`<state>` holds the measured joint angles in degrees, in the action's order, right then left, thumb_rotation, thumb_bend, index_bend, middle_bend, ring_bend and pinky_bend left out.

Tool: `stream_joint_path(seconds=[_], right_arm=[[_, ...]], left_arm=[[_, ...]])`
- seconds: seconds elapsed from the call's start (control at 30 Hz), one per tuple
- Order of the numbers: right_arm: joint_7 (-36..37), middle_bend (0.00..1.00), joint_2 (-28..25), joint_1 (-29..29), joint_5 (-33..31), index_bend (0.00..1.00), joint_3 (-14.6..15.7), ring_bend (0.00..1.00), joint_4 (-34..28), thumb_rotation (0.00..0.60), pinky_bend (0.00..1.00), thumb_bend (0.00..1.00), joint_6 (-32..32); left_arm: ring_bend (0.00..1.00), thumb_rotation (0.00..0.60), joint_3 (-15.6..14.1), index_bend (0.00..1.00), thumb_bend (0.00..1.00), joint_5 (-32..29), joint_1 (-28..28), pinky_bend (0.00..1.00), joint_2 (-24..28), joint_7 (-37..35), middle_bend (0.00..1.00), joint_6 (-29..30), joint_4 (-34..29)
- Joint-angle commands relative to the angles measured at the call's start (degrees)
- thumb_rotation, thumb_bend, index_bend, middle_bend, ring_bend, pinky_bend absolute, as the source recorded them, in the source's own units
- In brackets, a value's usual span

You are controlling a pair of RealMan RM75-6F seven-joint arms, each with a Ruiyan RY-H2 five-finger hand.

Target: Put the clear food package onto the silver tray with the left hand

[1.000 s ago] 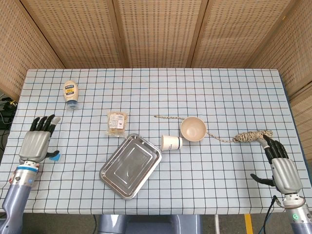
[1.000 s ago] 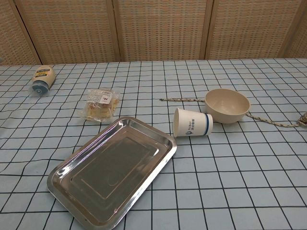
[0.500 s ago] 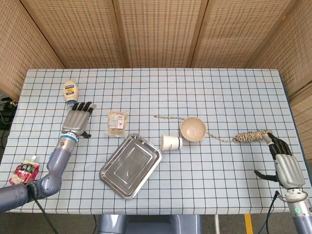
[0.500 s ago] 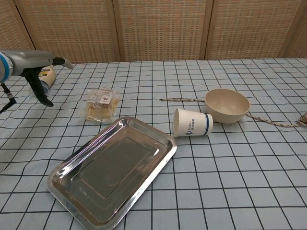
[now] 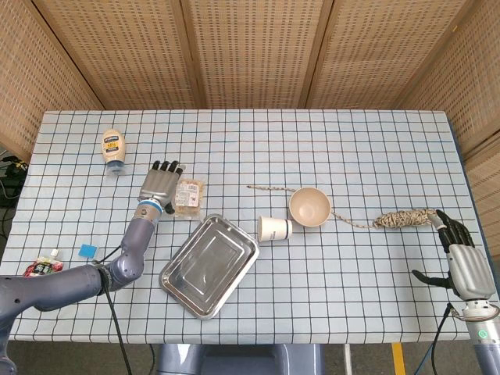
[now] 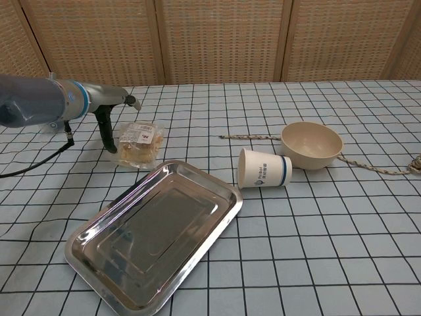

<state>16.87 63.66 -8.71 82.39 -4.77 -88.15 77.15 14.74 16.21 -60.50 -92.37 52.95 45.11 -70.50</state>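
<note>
Paper cup point(image 5: 274, 229) on its side nr tray point(image 5: 195, 293), beside bowl point(image 5: 310, 206).

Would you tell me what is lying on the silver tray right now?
Nothing lies on the tray; its whole floor shows bare in both views. The food package lies on the table beyond it, with the left hand right beside it.

You see a mirror-bright metal silver tray point(image 6: 152, 236) lying on the matt checked cloth point(image 5: 312, 148). At its eleven o'clock the clear food package point(image 6: 138, 143) is glossy, crinkled plastic. At its two o'clock lies a matt paper cup point(image 6: 263, 168), a smooth matt bowl point(image 6: 312, 144) and rough twisted rope point(image 5: 402, 218). Behind stand woven cane panels point(image 5: 250, 51) in wood frames.
</note>
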Motion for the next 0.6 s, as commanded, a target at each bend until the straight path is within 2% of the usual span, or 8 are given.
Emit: stream_joint_path(seconds=[0.03, 0.13, 0.2, 0.27, 0.33, 0.37, 0.43, 0.6], right_arm=[[0.4, 0.00, -0.1, 0.1, 0.1, 0.00, 0.0, 0.00, 0.2, 0.600, 0.00, 0.04, 0.2], [0.9, 0.00, -0.2, 0.2, 0.5, 0.00, 0.0, 0.00, 0.3, 0.600, 0.00, 0.04, 0.4], [1.1, 0.00, -0.2, 0.3, 0.7, 0.00, -0.1, 0.00, 0.3, 0.600, 0.00, 0.04, 0.9], [1.4, 0.00, -0.3, 0.4, 1.0, 0.00, -0.1, 0.00, 0.3, 0.600, 0.00, 0.04, 1.3], [1.5, 0.00, -0.3, 0.5, 1.2, 0.00, 0.0, 0.00, 0.3, 0.600, 0.00, 0.04, 1.6], [1.5, 0.00, -0.4, 0.6, 1.3, 0.00, 0.0, 0.00, 0.2, 0.600, 0.00, 0.04, 1.7], [1.5, 0.00, -0.4, 0.7, 1.6, 0.00, 0.0, 0.00, 0.1, 0.600, 0.00, 0.04, 2.0], [1.1, 0.00, -0.5, 0.8, 2.4, 0.00, 0.3, 0.00, -0.3, 0.600, 0.00, 0.04, 2.5]], left_arm=[[0.00, 0.600, -1.6, 0.00, 0.00, -3.0, -2.4, 0.00, -3.9, 0.9, 0.00, -2.1, 4.3], [0.00, 0.600, -2.5, 0.00, 0.00, -3.4, -3.5, 0.00, -6.2, 1.0, 0.00, -2.6, 7.6], [0.00, 0.600, -2.8, 0.04, 0.03, -2.5, -3.7, 0.03, -7.6, 0.2, 0.00, -2.1, 9.0], [0.06, 0.600, -2.7, 0.21, 0.17, 0.9, -3.3, 0.16, -8.9, -2.0, 0.03, 0.2, 10.0], [0.22, 0.600, -2.8, 0.40, 0.34, 5.5, -2.2, 0.33, -9.7, -5.2, 0.17, 2.8, 10.2], [0.29, 0.600, -2.9, 0.48, 0.39, 7.3, -1.6, 0.39, -9.8, -6.5, 0.26, 3.8, 10.1], [0.35, 0.600, -3.2, 0.55, 0.43, 10.6, -0.4, 0.43, -9.4, -8.9, 0.33, 5.3, 9.6], [0.37, 0.600, -2.8, 0.59, 0.45, 15.4, 1.9, 0.43, -5.5, -12.4, 0.36, 7.6, 4.8]])
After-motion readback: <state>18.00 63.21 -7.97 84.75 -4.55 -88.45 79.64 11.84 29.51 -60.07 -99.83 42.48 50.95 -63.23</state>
